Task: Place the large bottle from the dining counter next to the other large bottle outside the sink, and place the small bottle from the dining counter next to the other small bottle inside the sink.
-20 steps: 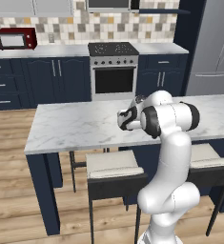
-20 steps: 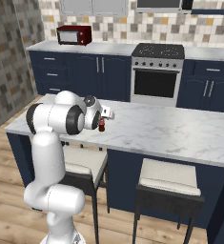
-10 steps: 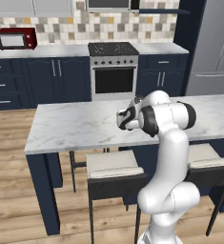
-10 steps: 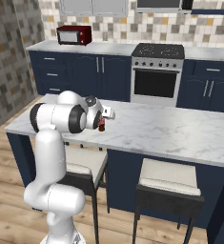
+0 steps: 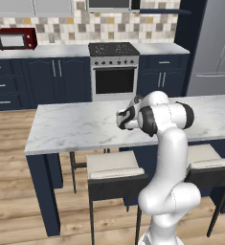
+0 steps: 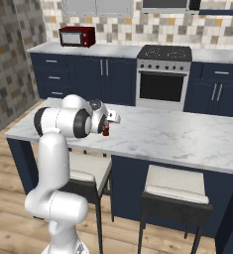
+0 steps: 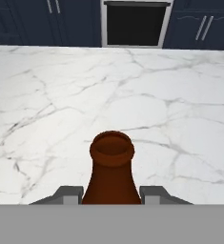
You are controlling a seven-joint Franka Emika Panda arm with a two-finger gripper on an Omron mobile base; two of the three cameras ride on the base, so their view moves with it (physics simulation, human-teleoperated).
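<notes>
Hand view, gripper (image 7: 111, 195): two grey finger tips stand on either side of the brown bottle (image 7: 111, 171), one close at each flank of its lower body; whether they press it cannot be told.
Bottle: upright, open round mouth facing the camera, narrow neck widening downward; in the right base view a small dark red piece (image 6: 106, 131) shows just below the hand, on the counter.
Bottle's place: on the white marble dining counter (image 7: 180, 119), toward its near edge.
Arm: in the left base view the hand (image 5: 126, 118) reaches left over the counter top (image 5: 71, 129) from a bent white elbow.
Stools: two stools (image 5: 115, 168) stand under the counter's near side.
Behind: oven (image 5: 114, 76) with cooktop between dark blue cabinets (image 5: 56, 79); red microwave (image 5: 16, 39) on the back counter; refrigerator (image 5: 214, 48) to the right.
</notes>
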